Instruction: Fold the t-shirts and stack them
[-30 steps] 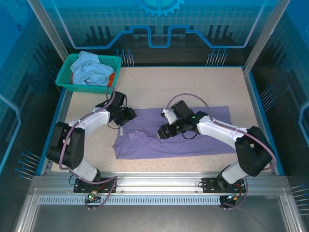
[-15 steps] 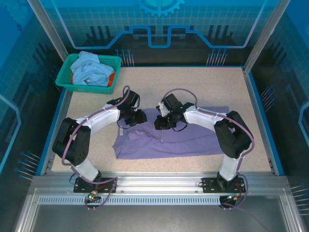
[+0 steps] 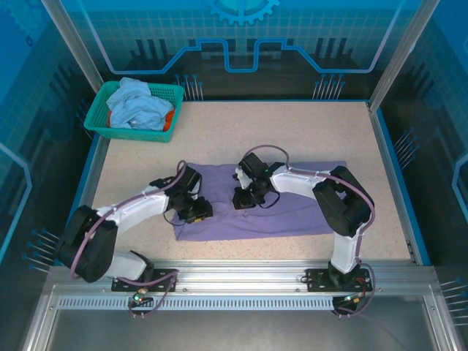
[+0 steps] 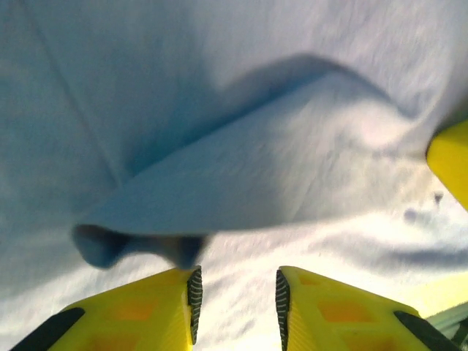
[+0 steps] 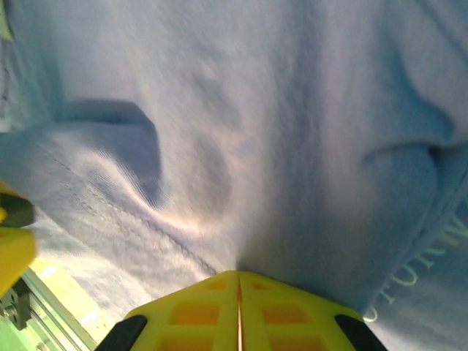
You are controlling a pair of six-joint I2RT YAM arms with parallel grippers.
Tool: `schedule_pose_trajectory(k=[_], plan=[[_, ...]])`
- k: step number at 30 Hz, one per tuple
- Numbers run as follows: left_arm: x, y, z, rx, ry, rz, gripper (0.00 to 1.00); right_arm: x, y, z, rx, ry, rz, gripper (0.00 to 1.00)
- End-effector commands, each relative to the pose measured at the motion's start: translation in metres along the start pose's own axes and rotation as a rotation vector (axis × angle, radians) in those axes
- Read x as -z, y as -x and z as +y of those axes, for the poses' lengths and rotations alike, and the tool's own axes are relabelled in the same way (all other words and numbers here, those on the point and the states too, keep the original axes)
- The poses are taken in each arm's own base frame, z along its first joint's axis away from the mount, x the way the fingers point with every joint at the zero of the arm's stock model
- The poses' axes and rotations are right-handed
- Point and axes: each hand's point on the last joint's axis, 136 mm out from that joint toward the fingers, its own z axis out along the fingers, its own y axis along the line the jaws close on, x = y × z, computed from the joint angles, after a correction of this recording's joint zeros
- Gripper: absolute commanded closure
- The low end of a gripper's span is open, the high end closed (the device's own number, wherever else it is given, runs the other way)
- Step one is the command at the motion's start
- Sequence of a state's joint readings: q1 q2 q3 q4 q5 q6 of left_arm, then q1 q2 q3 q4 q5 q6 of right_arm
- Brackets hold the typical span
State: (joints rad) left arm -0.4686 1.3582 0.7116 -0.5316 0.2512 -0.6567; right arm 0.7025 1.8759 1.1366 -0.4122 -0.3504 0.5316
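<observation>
The purple t-shirt (image 3: 292,212) lies spread across the middle of the table (image 3: 292,131), its long side running left to right, flat on the right and rumpled toward its left end. Pale lettering (image 5: 439,252) shows on the cloth in the right wrist view.

The right end effector (image 3: 241,199) is down on the shirt left of its middle. Its fingers (image 5: 197,314) are pressed together with no gap, and the cloth puckers up to their tips — a pinch on the purple t-shirt.

The left end effector (image 3: 196,212) sits on the shirt's left near part, close to the right one. In the left wrist view its fingers (image 4: 164,307) stand a little apart, with bright cloth in the narrow gap and a raised fold just ahead of them. I cannot tell whether cloth is gripped or merely lies under the tips.

At the far left corner of the table, well apart from the purple shirt, stands a teal basket (image 3: 99,121). A light-blue t-shirt (image 3: 139,102) is heaped in it, and a bit of an orange t-shirt (image 3: 170,121) shows at its right side.
</observation>
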Motion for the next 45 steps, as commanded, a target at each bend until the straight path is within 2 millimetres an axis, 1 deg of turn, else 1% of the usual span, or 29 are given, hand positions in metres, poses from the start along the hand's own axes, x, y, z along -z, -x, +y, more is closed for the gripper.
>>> schedule_pose_trajectory(k=[1, 2, 3, 6, 8, 9, 11, 13, 15, 18, 20, 23, 26, 31, 33, 36, 39, 41, 42, 43, 45], plan=[[0.015, -0.011, -0.007, 0.029, -0.052, 0.0, 0.63, 0.008, -0.014, 0.004, 0.021, 0.006, 0.025, 0.89], [0.02, -0.008, -0.009, 0.028, -0.055, -0.018, 0.62, 0.012, -0.013, 0.002, 0.015, 0.003, 0.018, 0.88], [0.027, -0.001, -0.012, 0.028, -0.049, -0.053, 0.6, 0.017, -0.011, 0.003, 0.005, 0.012, 0.004, 0.87], [0.047, 0.027, -0.025, 0.025, -0.029, -0.168, 0.57, 0.03, 0.0, 0.012, -0.013, 0.052, -0.034, 0.83], [0.054, 0.047, -0.038, 0.011, -0.029, -0.212, 0.57, 0.033, 0.006, 0.02, -0.006, 0.065, -0.044, 0.83], [0.053, 0.055, -0.043, 0.002, -0.019, -0.22, 0.58, 0.033, 0.009, 0.023, -0.007, 0.068, -0.045, 0.83], [0.044, 0.069, -0.047, -0.005, 0.014, -0.208, 0.62, 0.031, 0.013, 0.027, -0.016, 0.072, -0.046, 0.83], [0.03, 0.077, -0.049, -0.017, 0.036, -0.182, 0.66, 0.028, 0.018, 0.024, -0.044, 0.063, -0.051, 0.83], [0.014, 0.081, -0.045, -0.012, 0.065, -0.149, 0.69, 0.025, 0.022, 0.025, -0.074, 0.069, -0.056, 0.83], [-0.005, 0.073, -0.037, 0.002, 0.091, -0.091, 0.72, 0.015, 0.026, 0.027, -0.093, 0.078, -0.038, 0.83], [-0.009, 0.065, -0.027, 0.012, 0.104, -0.076, 0.72, 0.01, 0.026, 0.022, -0.104, 0.063, -0.025, 0.83], [-0.007, 0.048, -0.013, 0.018, 0.112, -0.06, 0.71, 0.002, 0.02, 0.016, -0.108, 0.056, 0.007, 0.83], [-0.004, 0.024, -0.006, 0.026, 0.075, -0.017, 0.71, -0.005, 0.011, 0.005, -0.118, 0.033, 0.052, 0.84], [-0.006, -0.007, 0.002, 0.043, 0.009, 0.049, 0.69, -0.003, 0.0, -0.01, -0.145, 0.031, 0.082, 0.83], [-0.007, -0.013, 0.003, 0.046, -0.005, 0.065, 0.68, 0.0, -0.001, -0.014, -0.15, 0.029, 0.08, 0.83], [-0.004, -0.013, 0.002, 0.046, -0.01, 0.056, 0.68, 0.004, -0.002, -0.017, -0.161, 0.028, 0.074, 0.83], [-0.001, -0.007, -0.003, 0.045, -0.01, 0.04, 0.68, 0.014, 0.0, -0.014, -0.158, 0.036, 0.044, 0.81], [0.006, 0.001, -0.011, 0.038, -0.019, 0.016, 0.68, 0.022, -0.001, -0.01, -0.156, 0.043, 0.013, 0.72], [0.013, 0.006, -0.016, 0.033, -0.03, -0.008, 0.68, 0.028, -0.001, -0.009, -0.157, 0.045, -0.007, 0.65], [0.02, 0.011, -0.023, 0.026, -0.048, -0.036, 0.67, 0.033, -0.002, -0.008, -0.154, 0.045, -0.027, 0.61], [0.035, 0.021, -0.032, 0.005, -0.061, -0.094, 0.66, 0.038, -0.004, -0.009, -0.155, 0.035, -0.052, 0.59]])
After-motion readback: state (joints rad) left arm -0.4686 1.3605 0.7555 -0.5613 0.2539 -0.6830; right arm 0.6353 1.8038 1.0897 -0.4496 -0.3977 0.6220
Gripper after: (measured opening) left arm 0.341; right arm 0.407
